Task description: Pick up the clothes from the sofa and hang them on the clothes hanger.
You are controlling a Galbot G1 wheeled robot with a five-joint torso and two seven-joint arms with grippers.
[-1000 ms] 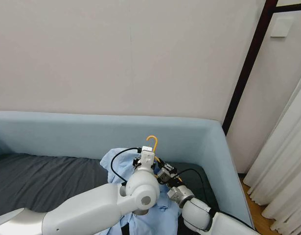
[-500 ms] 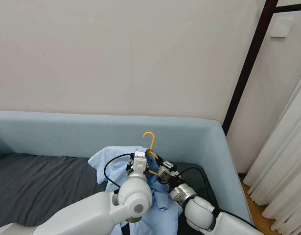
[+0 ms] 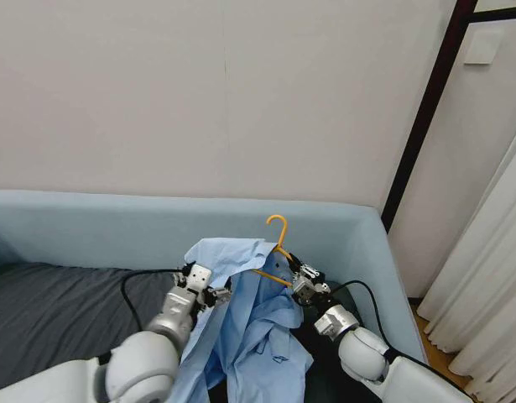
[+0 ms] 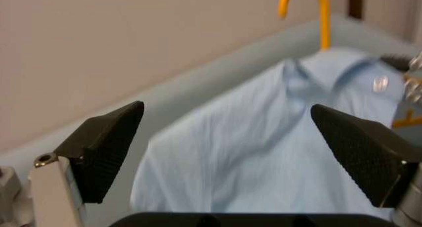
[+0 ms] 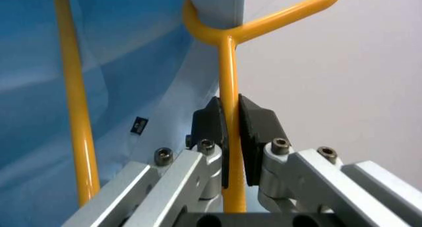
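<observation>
Pale blue shirt [image 3: 256, 315] hangs over the orange hanger [image 3: 278, 228] at lower centre, above the sofa [image 3: 90, 220]. My right end effector [image 3: 300, 283] pinches the hanger's wire tight; my left end effector [image 3: 214, 291], fingers wide apart, should smooth the shoulder gently without tugging it off.

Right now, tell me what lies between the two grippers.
In the head view, the shirt on the hanger hangs between the left gripper and right gripper.
</observation>
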